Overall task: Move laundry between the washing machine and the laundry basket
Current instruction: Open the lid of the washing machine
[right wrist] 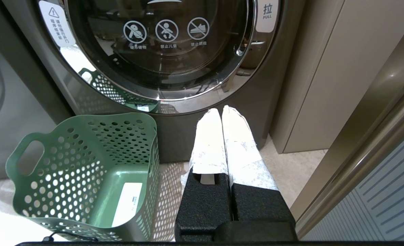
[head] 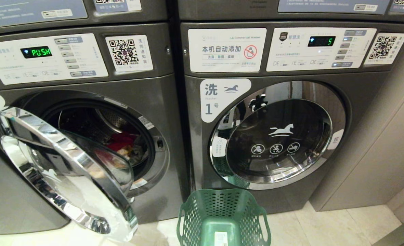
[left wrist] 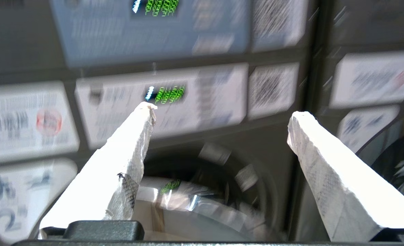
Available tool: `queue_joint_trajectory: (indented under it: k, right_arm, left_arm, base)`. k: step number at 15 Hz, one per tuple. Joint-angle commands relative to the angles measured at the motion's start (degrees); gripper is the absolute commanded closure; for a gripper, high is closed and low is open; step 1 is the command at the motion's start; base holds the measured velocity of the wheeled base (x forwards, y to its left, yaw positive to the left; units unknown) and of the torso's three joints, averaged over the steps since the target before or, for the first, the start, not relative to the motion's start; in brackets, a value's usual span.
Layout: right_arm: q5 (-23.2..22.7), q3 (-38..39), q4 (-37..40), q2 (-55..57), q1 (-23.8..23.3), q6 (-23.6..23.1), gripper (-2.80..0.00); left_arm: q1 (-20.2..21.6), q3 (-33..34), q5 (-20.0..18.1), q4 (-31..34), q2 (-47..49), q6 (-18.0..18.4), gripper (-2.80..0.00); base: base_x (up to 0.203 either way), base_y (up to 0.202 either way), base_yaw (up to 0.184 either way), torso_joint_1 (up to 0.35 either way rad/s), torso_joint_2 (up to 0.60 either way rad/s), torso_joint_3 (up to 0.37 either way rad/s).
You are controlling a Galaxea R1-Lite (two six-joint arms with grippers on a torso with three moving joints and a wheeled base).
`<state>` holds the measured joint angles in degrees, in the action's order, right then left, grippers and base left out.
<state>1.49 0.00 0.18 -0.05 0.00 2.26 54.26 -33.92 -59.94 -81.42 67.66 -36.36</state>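
The left washing machine [head: 85, 82] has its chrome-rimmed door [head: 61, 171] swung open. Red and mixed-colour laundry [head: 123, 145] lies in its drum. A green perforated laundry basket [head: 222, 218] stands empty on the floor before the right machine; it also shows in the right wrist view as the basket [right wrist: 85, 177]. My left gripper [left wrist: 222, 112] is open with nothing between its white-wrapped fingers, facing the open machine's control panel. My right gripper [right wrist: 221, 111] is shut and empty, hanging low beside the basket. Neither arm shows in the head view.
The right washing machine [head: 277, 136] has its round door [right wrist: 160, 44] closed. A beige cabinet wall [head: 376, 153] stands to its right. Pale tiled floor [head: 325, 225] lies around the basket.
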Motion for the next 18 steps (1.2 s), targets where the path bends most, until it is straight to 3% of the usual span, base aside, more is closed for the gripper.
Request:
queue_joint_trajectory:
  k: [1, 2, 3, 5, 7, 9, 11, 12, 13, 14, 15, 16, 17, 18]
  right_arm:
    - [0.0, 0.0, 0.0, 0.0, 0.0, 0.0, 0.00]
    - [0.0, 0.0, 0.0, 0.0, 0.0, 0.0, 0.00]
    - [0.0, 0.0, 0.0, 0.0, 0.0, 0.0, 0.00]
    - [0.0, 0.0, 0.0, 0.0, 0.0, 0.0, 0.00]
    - [0.0, 0.0, 0.0, 0.0, 0.0, 0.0, 0.00]
    - [0.0, 0.0, 0.0, 0.0, 0.0, 0.0, 0.00]
    - [0.0, 0.0, 0.0, 0.0, 0.0, 0.0, 0.00]
    - [0.0, 0.0, 0.0, 0.0, 0.0, 0.0, 0.00]
    - [0.0, 0.0, 0.0, 0.0, 0.0, 0.0, 0.00]
    - [0.0, 0.0, 0.0, 0.0, 0.0, 0.0, 0.00]
    - [0.0, 0.0, 0.0, 0.0, 0.0, 0.0, 0.00]
    - [0.0, 0.0, 0.0, 0.0, 0.0, 0.0, 0.00]
    - [0.0, 0.0, 0.0, 0.0, 0.0, 0.0, 0.00]
    - [0.0, 0.0, 0.0, 0.0, 0.0, 0.0, 0.00]
  left_arm:
    - [2.3, -4.4, -0.4, 7.2, -14.3, -6.5, -2.80]
    - [0.3, -5.8, -0.4, 12.8, -17.1, -8.2, -2.80]
    - [-2.8, -7.4, -0.3, 17.9, -18.5, -9.2, 0.00]
    - [-8.7, -9.9, 0.0, 25.9, -20.2, -9.0, 0.00]
    - [-15.1, -11.7, 0.0, 36.6, -21.1, -5.1, 0.00]
    - [-25.9, -12.7, 1.3, 49.7, -21.4, -1.1, 0.00]
    - [-38.4, -12.3, 6.8, 59.8, -21.4, 6.2, 0.00]
    - [-45.6, -10.9, 11.4, 63.5, -21.3, 11.2, 0.00]
    - [-52.6, -8.6, 18.4, 66.0, -20.7, 18.6, 0.00]
    - [-57.7, -5.7, 28.0, 67.6, -19.9, 29.0, 0.00]
    - [-60.7, -3.3, 40.4, 68.3, -19.0, 37.6, 0.00]
    - [-62.4, -1.7, 51.8, 68.6, -17.7, 43.2, 0.00]
    - [-63.3, -0.7, 59.1, 68.6, -15.2, 46.3, 0.00]
    - [-63.0, -0.1, 63.5, 68.6, -11.2, 47.9, 0.00]
  base:
    - [0.000, 0.000, 0.000, 0.000, 0.00, 0.000]
    - [0.000, 0.000, 0.000, 0.000, 0.00, 0.000]
    - [0.000, 0.000, 0.000, 0.000, 0.00, 0.000]
    - [0.000, 0.000, 0.000, 0.000, 0.00, 0.000]
    - [0.000, 0.000, 0.000, 0.000, 0.00, 0.000]
    - [0.000, 0.000, 0.000, 0.000, 0.00, 0.000]
    - [0.000, 0.000, 0.000, 0.000, 0.00, 0.000]
    - [0.000, 0.000, 0.000, 0.000, 0.00, 0.000]
    - [0.000, 0.000, 0.000, 0.000, 0.00, 0.000]
    - [0.000, 0.000, 0.000, 0.000, 0.00, 0.000]
    - [0.000, 0.000, 0.000, 0.000, 0.00, 0.000]
    - [0.000, 0.000, 0.000, 0.000, 0.00, 0.000]
    - [0.000, 0.000, 0.000, 0.000, 0.00, 0.000]
    - [0.000, 0.000, 0.000, 0.000, 0.00, 0.000]
